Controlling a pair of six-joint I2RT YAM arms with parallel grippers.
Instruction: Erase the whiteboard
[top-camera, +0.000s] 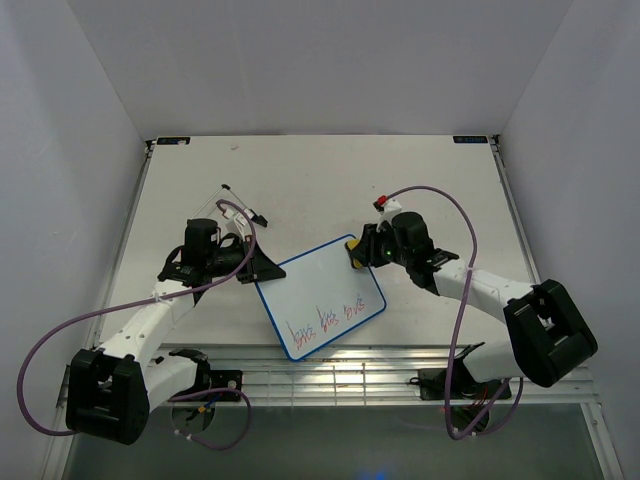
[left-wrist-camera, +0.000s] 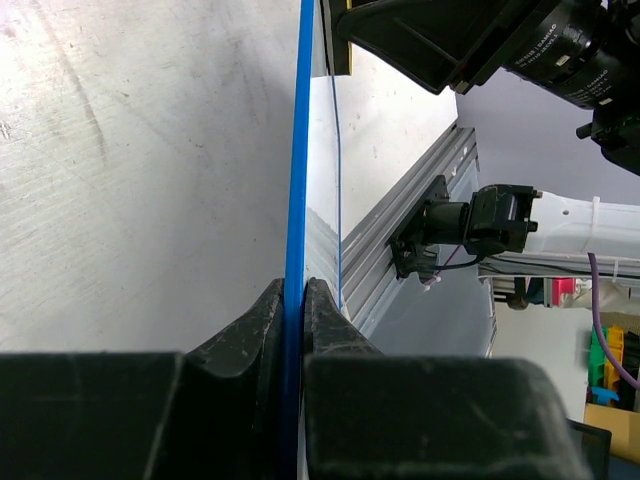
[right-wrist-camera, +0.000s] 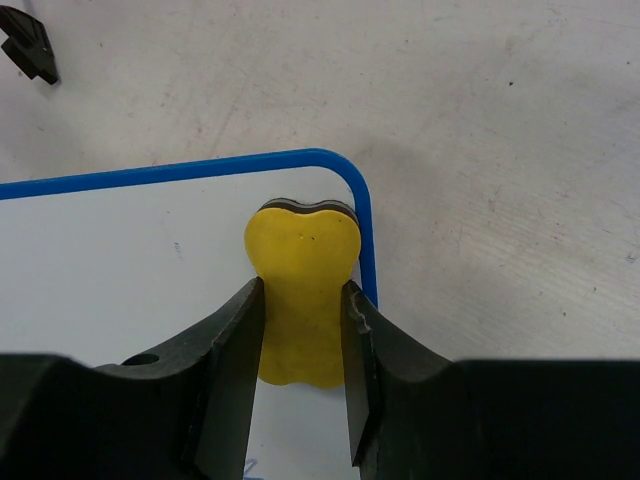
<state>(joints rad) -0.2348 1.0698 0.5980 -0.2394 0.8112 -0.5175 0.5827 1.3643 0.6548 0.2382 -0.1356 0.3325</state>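
Your left gripper is pressed together on the blue frame of the whiteboard, which is held above the table between the arms. Your right gripper pinches the yellow eraser at the board's far right corner. Wiping seems about to start, so next sweep it down across the scribbles near the front edge, pressing flat.

White table, whiteboard held above it
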